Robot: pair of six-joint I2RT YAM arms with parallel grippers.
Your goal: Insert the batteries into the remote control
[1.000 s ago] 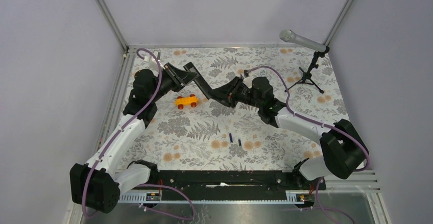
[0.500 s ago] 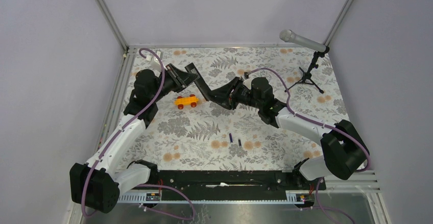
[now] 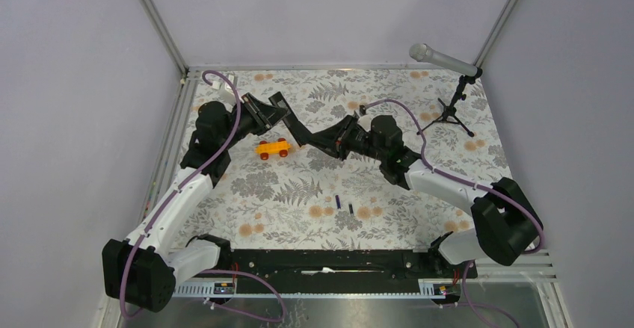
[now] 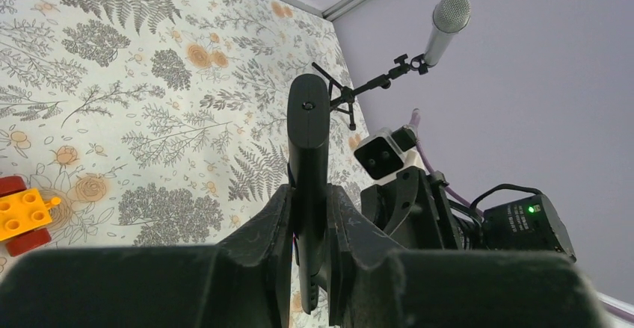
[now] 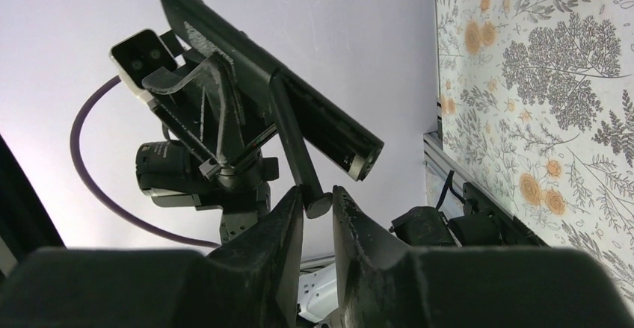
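Note:
My left gripper [image 3: 277,111] is shut on the remote control [image 3: 296,128], a slim black bar held in the air over the back of the mat. In the left wrist view the remote [image 4: 307,134] stands edge-on between the fingers of the left gripper [image 4: 308,193]. My right gripper [image 3: 320,140] meets the remote's other end and is shut on the small black cover [image 5: 296,149], which angles away from the remote [image 5: 254,59]. The right gripper [image 5: 318,195] pinches the cover's tip. Two batteries lie on the mat, one purplish-blue [image 3: 338,200], one darker [image 3: 351,208].
An orange toy car [image 3: 272,148] sits on the mat just below the left gripper and shows in the left wrist view [image 4: 22,212]. A microphone [image 3: 442,59] on a small stand [image 3: 452,111] is at the back right. Frame rails edge the floral mat.
My right arm's wrist has shifted slightly to the right while keeping its grip on the cover. The left gripper, remote, batteries and car have not moved.

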